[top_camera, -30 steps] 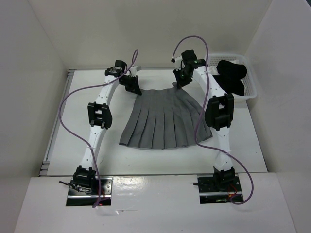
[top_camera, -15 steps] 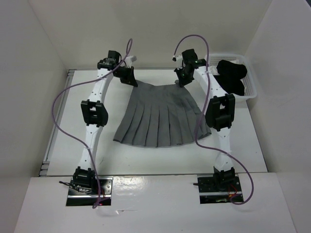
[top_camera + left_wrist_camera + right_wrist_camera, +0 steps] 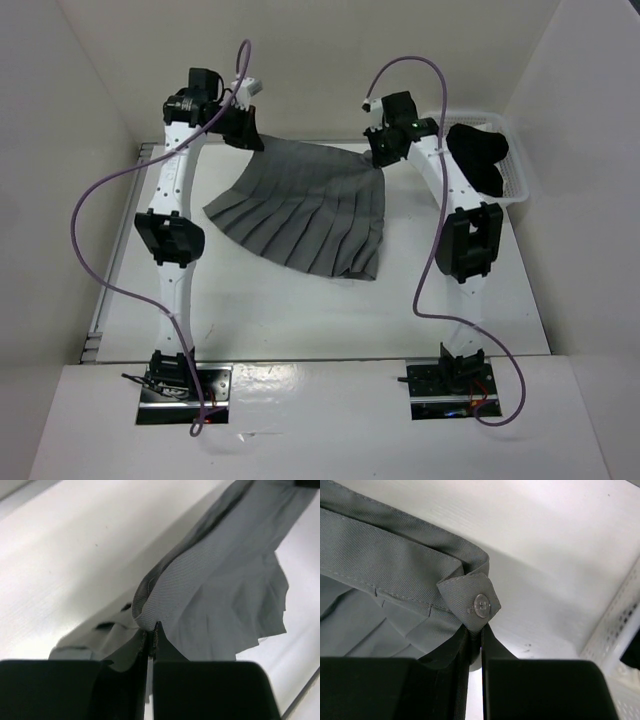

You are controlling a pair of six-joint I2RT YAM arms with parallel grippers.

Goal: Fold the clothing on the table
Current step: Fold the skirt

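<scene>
1. Two grippers hold the grey pleated skirt [image 3: 310, 215] by its waistband, one at each end, so the band runs stretched between them above the far part of the table [image 3: 300, 310].
2. The left gripper [image 3: 243, 130] has its jaws clenched on the left end of the waistband; the left wrist view shows a fold of grey fabric pinched right at the tips.
3. The right gripper [image 3: 383, 150] has its jaws clamped on the right end, just below the tab carrying a small button [image 3: 481, 605].
4. A second ago the skirt lay flat with its hem fanned toward the arm bases. Now the waistband is raised, and the pleats hang skewed with the hem swung out to the left.
5. The left arm [image 3: 178, 180] has moved up and outward to the left since then, while the right gripper has shifted only slightly.
6. The white basket [image 3: 520, 180] at the far right holds the black garment [image 3: 480, 155], just as before.
</scene>
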